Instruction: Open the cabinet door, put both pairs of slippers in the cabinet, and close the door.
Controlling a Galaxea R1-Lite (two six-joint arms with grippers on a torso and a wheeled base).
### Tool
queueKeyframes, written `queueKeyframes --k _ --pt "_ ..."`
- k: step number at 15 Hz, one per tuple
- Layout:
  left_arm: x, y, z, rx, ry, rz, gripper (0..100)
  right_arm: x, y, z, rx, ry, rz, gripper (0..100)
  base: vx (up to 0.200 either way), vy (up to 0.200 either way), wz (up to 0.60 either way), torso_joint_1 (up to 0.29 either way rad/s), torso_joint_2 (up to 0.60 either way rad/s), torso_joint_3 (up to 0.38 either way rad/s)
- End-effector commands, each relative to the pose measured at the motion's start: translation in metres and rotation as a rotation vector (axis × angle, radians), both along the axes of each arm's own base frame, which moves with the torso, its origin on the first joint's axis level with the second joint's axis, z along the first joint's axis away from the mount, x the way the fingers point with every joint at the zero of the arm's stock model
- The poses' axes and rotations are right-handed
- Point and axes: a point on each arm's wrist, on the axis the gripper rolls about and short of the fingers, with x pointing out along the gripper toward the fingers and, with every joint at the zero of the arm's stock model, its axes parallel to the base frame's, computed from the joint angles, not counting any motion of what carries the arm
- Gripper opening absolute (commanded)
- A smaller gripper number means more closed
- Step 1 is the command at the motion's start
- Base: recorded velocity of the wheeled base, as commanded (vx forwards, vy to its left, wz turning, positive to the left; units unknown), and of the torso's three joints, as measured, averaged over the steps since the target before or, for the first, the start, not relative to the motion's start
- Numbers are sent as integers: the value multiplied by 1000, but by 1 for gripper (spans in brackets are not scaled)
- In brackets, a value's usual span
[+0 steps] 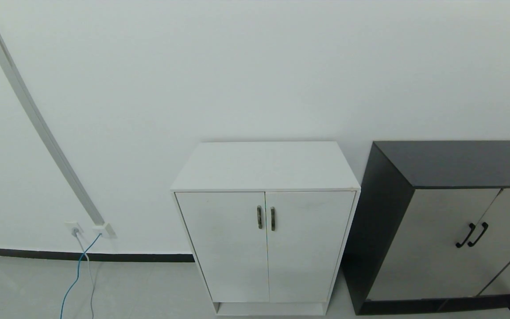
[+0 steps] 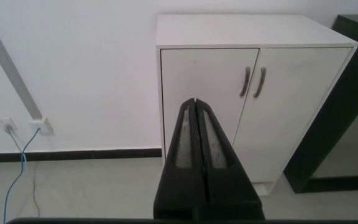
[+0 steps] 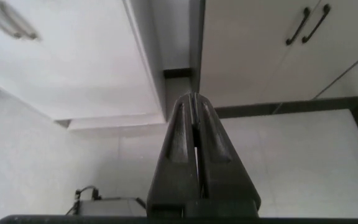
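Note:
A white two-door cabinet (image 1: 265, 230) stands against the wall with both doors closed and two dark metal handles (image 1: 266, 218) at the middle seam. The same white cabinet (image 2: 253, 93) lies ahead of my left gripper (image 2: 195, 102), which is shut with nothing in it and held back from the doors. My right gripper (image 3: 195, 98) is shut and empty, low over the floor, facing the gap between the white cabinet (image 3: 73, 62) and the black cabinet (image 3: 278, 50).
A black cabinet (image 1: 450, 221) with grey doors and black handles stands just right of the white one. On the left, a wall socket (image 1: 74, 228) has a blue cable (image 1: 75, 274) trailing onto the grey floor. A slanted grey conduit (image 1: 33, 110) runs down the wall.

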Motion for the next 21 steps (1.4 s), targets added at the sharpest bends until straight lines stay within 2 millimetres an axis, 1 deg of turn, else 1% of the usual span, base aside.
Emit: queueKeyframes --k 1,5,8,10,13,18,21 --pt "0 0 0 0 1 0 0 -22 -1 -4 8 -65 25 0 0 0 0 0 0 0" --pt "0 0 0 0 1 -1 0 -43 -2 -16 -26 -88 57 0 0 0 0 0 0 0" --pt "0 0 0 1 1 -1 0 -53 -2 -22 -49 -112 70 0 0 0 0 0 0 0" --pt "0 0 0 1 1 -1 0 -55 -3 -21 -46 -140 74 0 0 0 0 0 0 0" --pt "0 0 0 1 1 -1 0 -60 -2 -27 -31 -156 129 0 0 0 0 0 0 0" --pt "0 0 0 0 1 -1 0 -66 -3 -28 -28 -231 123 0 0 0 0 0 0 0" --pt "0 0 0 0 1 0 0 -66 -3 -28 -23 -235 117 0 0 0 0 0 0 0"
